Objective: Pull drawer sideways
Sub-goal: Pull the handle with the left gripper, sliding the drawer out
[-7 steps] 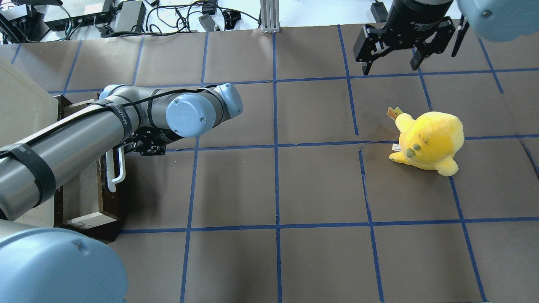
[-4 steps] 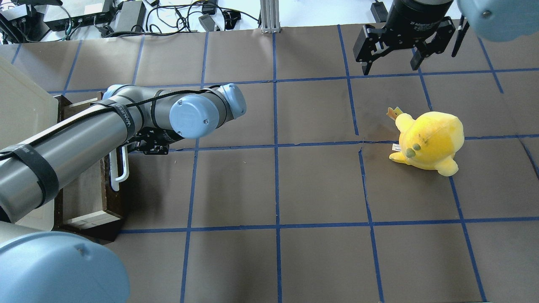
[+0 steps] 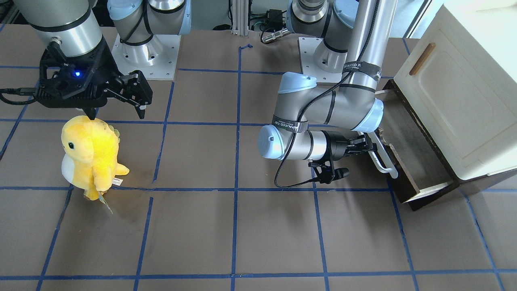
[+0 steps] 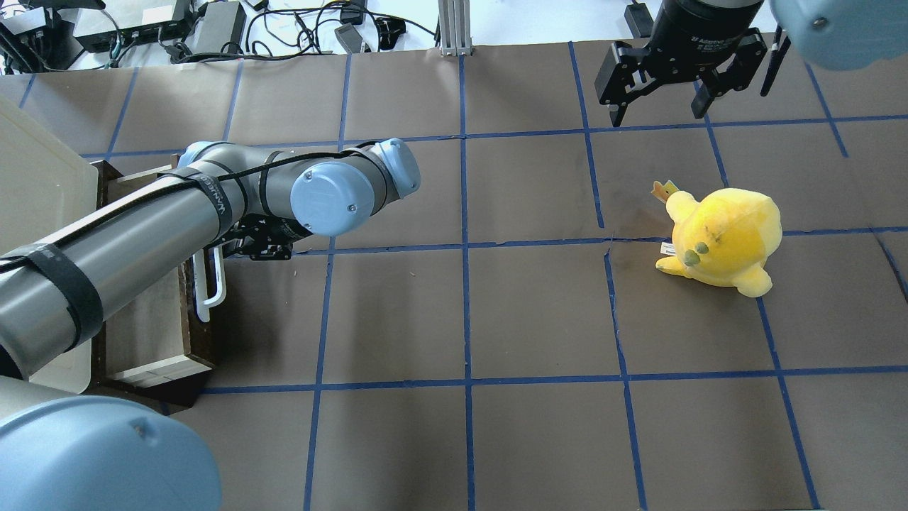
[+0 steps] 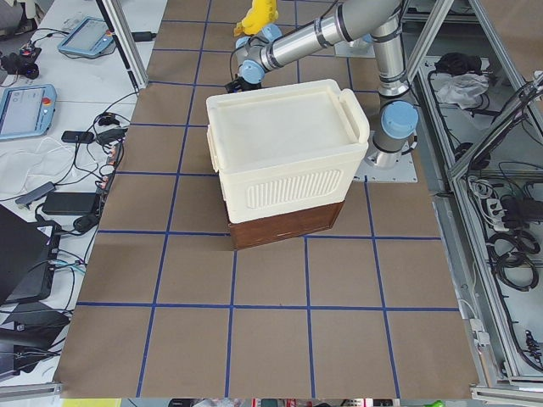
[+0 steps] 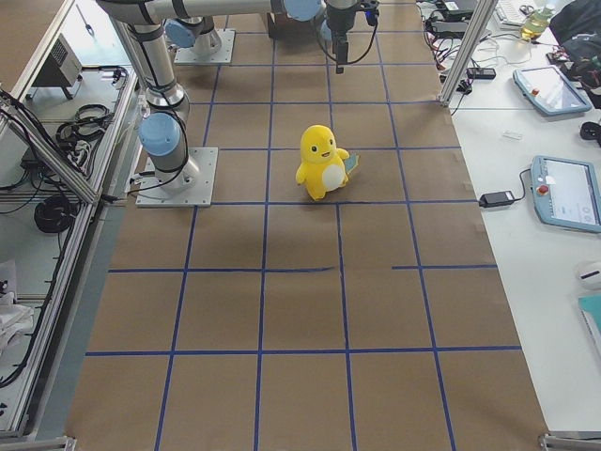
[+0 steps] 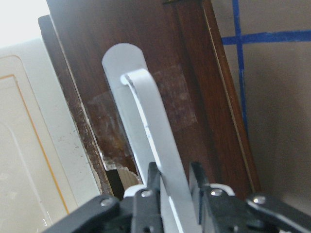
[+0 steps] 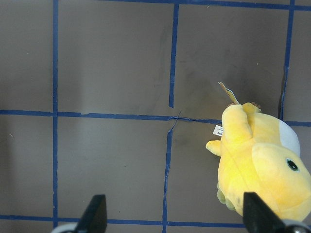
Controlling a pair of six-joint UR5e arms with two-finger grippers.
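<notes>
The drawer [image 3: 408, 147] has a dark brown front, a white bar handle [image 3: 383, 158] and pale inner sides. It stands pulled out from under the cream cabinet [image 3: 464, 89]; it also shows in the overhead view [image 4: 152, 326]. My left gripper [image 3: 365, 144] is shut on the white handle [image 7: 155, 145], one finger on each side of the bar in the left wrist view. In the overhead view the gripper [image 4: 241, 248] sits at the handle's far end [image 4: 211, 291]. My right gripper [image 4: 660, 106] hangs open and empty above the table at the far right.
A yellow plush toy [image 4: 723, 238] stands on the brown paper table, below the right gripper; it also shows in the front view [image 3: 91, 155] and the right wrist view [image 8: 262, 165]. Cables and boxes [image 4: 213, 28] lie beyond the table's far edge.
My left arm has moved toward the table's middle with the handle held, and the drawer has come a little further out of the cabinet. The right arm has not moved.
</notes>
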